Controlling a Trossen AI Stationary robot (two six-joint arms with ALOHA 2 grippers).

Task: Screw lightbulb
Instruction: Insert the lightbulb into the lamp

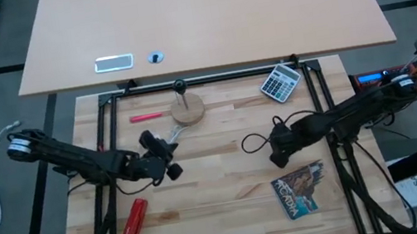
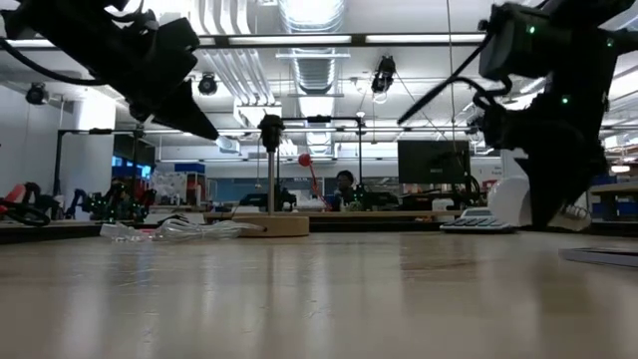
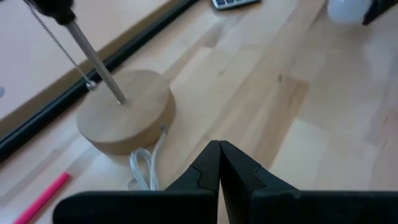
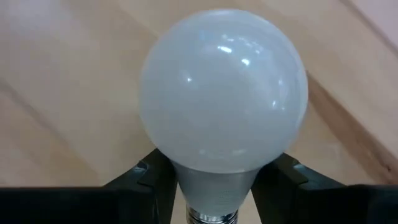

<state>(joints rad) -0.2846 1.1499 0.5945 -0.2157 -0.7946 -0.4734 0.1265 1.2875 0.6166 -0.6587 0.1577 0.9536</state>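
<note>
The white lightbulb (image 4: 222, 93) fills the right wrist view, its silvery screw base (image 4: 211, 218) toward the camera. My right gripper (image 4: 214, 180) points steeply down at it right of the table's middle (image 1: 279, 156), where it hides the bulb from above. The left wrist view shows the bulb's head (image 3: 345, 9) far off. My left gripper (image 3: 219, 155) hangs shut on nothing over the table's left middle (image 1: 173, 169). The round wooden disc (image 1: 187, 110) with its upright black socket (image 1: 179, 85) rests flat at the far middle. My right gripper pinches the lightbulb's grey neck (image 4: 186, 186), just under the round head, one finger (image 4: 152, 180) on each side. The fingers come from above, slanting down, and lie across the bulb. In the low view the bulb's white head (image 2: 510, 199) reaches down to table level.
A calculator (image 1: 281, 82) lies at the far right, a pink pen (image 1: 146, 117) left of the disc, a red tool (image 1: 134, 224) near left, a picture booklet (image 1: 301, 189) near right. A see-through cord (image 2: 169, 229) lies beside the disc. A black frame (image 1: 211, 77) runs along the far edge.
</note>
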